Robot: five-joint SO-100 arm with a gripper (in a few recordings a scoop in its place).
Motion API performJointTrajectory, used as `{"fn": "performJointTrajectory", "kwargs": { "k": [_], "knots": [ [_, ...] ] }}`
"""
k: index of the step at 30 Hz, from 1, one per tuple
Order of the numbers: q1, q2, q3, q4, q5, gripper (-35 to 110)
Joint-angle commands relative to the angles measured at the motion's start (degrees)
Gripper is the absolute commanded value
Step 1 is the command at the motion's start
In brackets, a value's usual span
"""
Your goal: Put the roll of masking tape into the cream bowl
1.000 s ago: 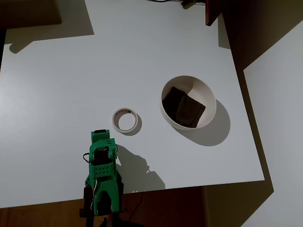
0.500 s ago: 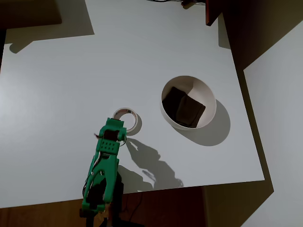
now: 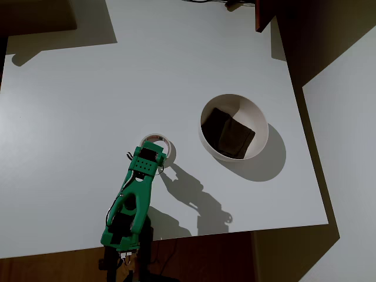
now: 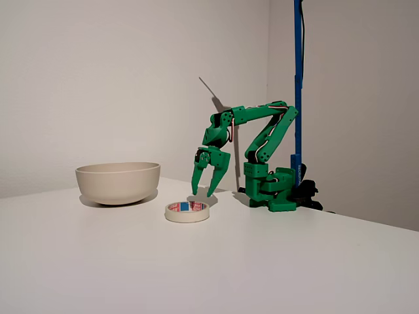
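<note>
The roll of masking tape (image 3: 167, 144) lies flat on the white table, an off-white ring with reddish marks inside (image 4: 187, 210). My green gripper (image 4: 203, 191) hangs open just above it, fingers pointing down, nothing between them. In the overhead view the gripper (image 3: 153, 155) covers the ring's lower left part. The cream bowl (image 3: 259, 121) stands to the right of the tape in the overhead view, with dark brown square pieces (image 3: 228, 133) in it. In the fixed view the bowl (image 4: 118, 182) is left of the tape, a short gap between them.
The arm's green base (image 4: 272, 190) sits at the table's near edge in the overhead view. A blue pole (image 4: 298, 78) rises behind the base. The table's right edge (image 3: 305, 147) runs close to the bowl. A dark brown block (image 3: 264, 14) stands at the far right corner.
The arm has stretched forward from near its base, and the gripper has moved over the tape roll. Tape and bowl have not moved.
</note>
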Motion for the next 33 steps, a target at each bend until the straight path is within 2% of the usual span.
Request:
{"fn": "performJointTrajectory", "kwargs": {
  "k": [1, 33],
  "knots": [
    [1.2, -1.1, -3.6, 0.3, 0.3, 12],
    [-6.1, -14.9, -3.6, -6.1, 1.8, 7]
  ]
}}
